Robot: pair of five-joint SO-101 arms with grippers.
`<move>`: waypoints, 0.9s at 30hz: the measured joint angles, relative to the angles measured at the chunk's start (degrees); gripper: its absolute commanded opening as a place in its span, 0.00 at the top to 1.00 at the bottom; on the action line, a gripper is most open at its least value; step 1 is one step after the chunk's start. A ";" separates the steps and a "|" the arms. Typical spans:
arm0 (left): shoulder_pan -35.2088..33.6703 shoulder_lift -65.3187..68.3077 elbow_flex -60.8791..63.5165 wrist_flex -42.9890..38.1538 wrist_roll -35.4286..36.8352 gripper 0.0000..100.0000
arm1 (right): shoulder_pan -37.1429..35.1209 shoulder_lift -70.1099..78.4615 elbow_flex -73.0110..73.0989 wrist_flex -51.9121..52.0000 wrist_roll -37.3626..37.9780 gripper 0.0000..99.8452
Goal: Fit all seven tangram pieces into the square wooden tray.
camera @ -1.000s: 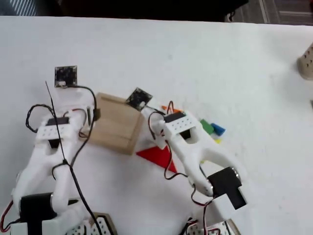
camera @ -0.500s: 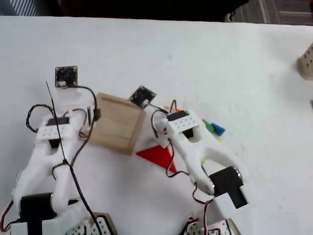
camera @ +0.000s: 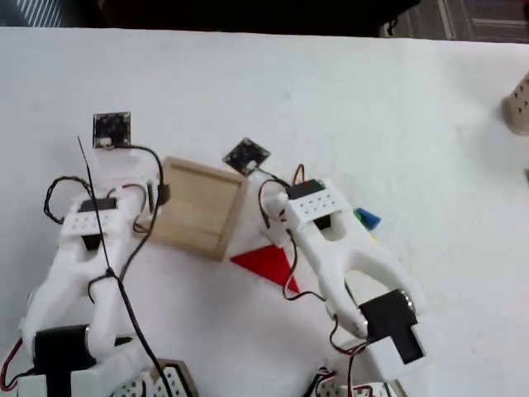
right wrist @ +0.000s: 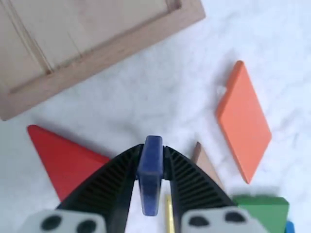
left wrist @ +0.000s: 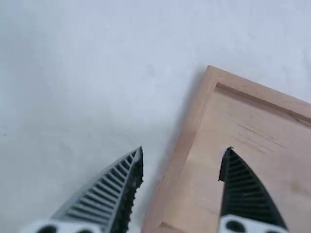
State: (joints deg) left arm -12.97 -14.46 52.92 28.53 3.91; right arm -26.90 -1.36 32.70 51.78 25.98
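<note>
The square wooden tray (camera: pixel 198 207) lies empty between the two arms. My left gripper (left wrist: pixel 182 170) is open, one finger over the tray's (left wrist: pixel 243 145) floor and the other outside its rim, over the white table. My right gripper (right wrist: pixel 151 165) is shut on a dark blue piece (right wrist: pixel 150 170), held on edge above the table near the tray's (right wrist: pixel 87 43) corner. Below it lie a red triangle (right wrist: pixel 63 155), an orange parallelogram (right wrist: pixel 243 126), a tan triangle (right wrist: pixel 204 162), a green piece (right wrist: pixel 260 208) and a yellow sliver (right wrist: pixel 168 213). The red triangle (camera: pixel 264 265) lies just in front of the tray.
Another blue piece (camera: pixel 368 219) peeks out beside the right arm (camera: pixel 331 240). A pegged wooden object (camera: pixel 519 103) stands at the far right edge. The white table is bare beyond the arms. Loose wires hang from both arms.
The right arm has shifted slightly right and away from the tray with the blue piece in its gripper, and now covers the green piece in the high view. The left arm is unchanged.
</note>
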 measured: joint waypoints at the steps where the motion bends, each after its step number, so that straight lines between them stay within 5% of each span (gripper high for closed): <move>1: -0.18 0.00 0.00 0.00 0.00 0.74 | -0.97 -0.44 -1.58 1.76 -1.14 0.98; 7: -0.35 0.00 0.00 0.00 0.00 0.74 | -8.35 -0.79 -10.11 7.21 -7.03 0.98; 14: -2.11 0.00 0.00 0.00 0.00 0.74 | -15.47 6.95 -15.03 2.02 -13.80 0.97; 22: -2.99 0.00 0.00 0.00 0.00 0.74 | -16.09 13.01 -16.79 -5.10 -15.74 0.68; 27: -2.99 0.00 0.00 0.00 0.00 0.74 | -15.82 12.92 -19.78 -1.76 -15.82 0.65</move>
State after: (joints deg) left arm -15.96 -14.46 52.92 28.53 3.91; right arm -42.73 11.56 12.92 50.02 10.15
